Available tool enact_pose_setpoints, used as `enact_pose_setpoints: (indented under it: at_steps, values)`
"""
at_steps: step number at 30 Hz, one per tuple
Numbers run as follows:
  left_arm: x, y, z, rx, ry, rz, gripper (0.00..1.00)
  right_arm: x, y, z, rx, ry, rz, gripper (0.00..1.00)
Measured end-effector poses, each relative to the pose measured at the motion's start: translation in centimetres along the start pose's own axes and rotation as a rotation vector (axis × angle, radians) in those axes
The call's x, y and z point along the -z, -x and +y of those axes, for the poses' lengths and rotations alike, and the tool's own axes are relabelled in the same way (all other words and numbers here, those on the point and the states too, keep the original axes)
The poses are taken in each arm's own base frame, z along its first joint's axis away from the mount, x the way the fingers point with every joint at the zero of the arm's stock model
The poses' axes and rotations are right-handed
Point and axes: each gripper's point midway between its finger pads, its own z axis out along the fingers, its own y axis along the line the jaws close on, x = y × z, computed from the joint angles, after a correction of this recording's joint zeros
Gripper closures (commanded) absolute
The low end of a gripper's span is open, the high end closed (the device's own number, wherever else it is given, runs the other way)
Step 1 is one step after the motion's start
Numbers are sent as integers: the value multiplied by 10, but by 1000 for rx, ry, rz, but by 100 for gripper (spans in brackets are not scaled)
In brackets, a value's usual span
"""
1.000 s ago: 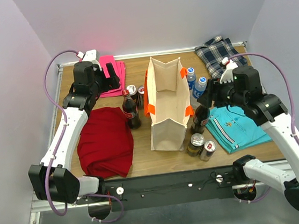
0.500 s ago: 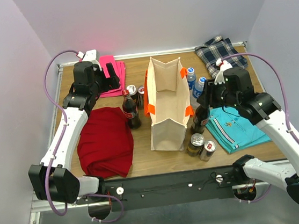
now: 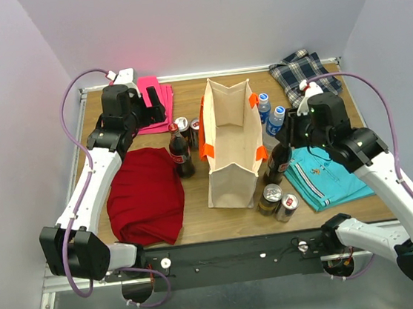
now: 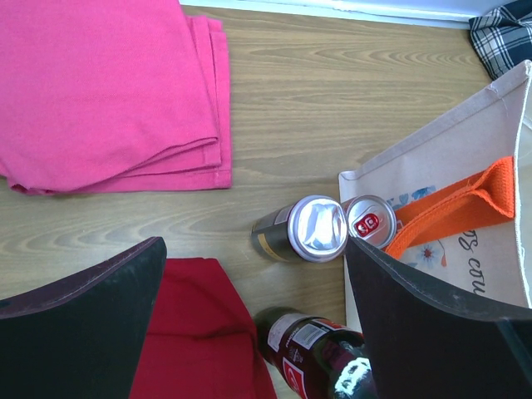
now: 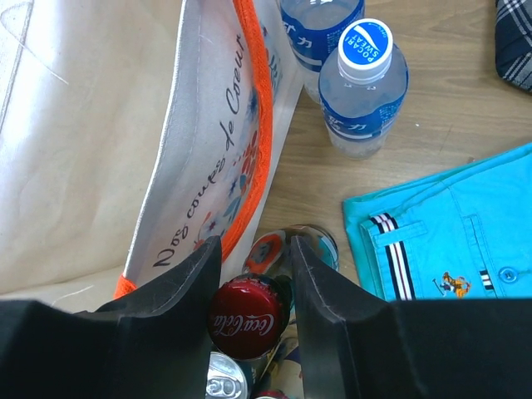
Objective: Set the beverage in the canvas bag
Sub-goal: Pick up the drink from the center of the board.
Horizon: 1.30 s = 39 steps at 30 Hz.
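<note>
One cola bottle (image 5: 249, 320) is pinched by the right jaws; left jaws gape wide.

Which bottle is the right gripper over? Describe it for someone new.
Find the tall cream canvas bag with orange straps mid-table. On its right side, by the near corner, stands a dark cola bottle, the right gripper straddling it. Unlike the clear blue-capped bottles behind and the cans in front, it has a red cap.
</note>
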Motion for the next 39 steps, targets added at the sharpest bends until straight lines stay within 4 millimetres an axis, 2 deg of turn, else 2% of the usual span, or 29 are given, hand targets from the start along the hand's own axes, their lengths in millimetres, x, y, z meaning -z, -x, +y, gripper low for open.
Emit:
enact_pose_setpoints:
  at_steps: [19,26,32,39]
  values:
    - [0,2,0,-22,-3,-8,1,2,6,-5,40,-39,31,99]
    - [3,16,-10,-58,-58,-60,1,10,14,-5,45,-50,24,99]
    - [11,35,-33,-87,-171,-101,2,12,19,-7,45,-65,10,99]
    - [17,63,-80,-159,-351,-130,5,18,29,-13,44,-105,-23,99]
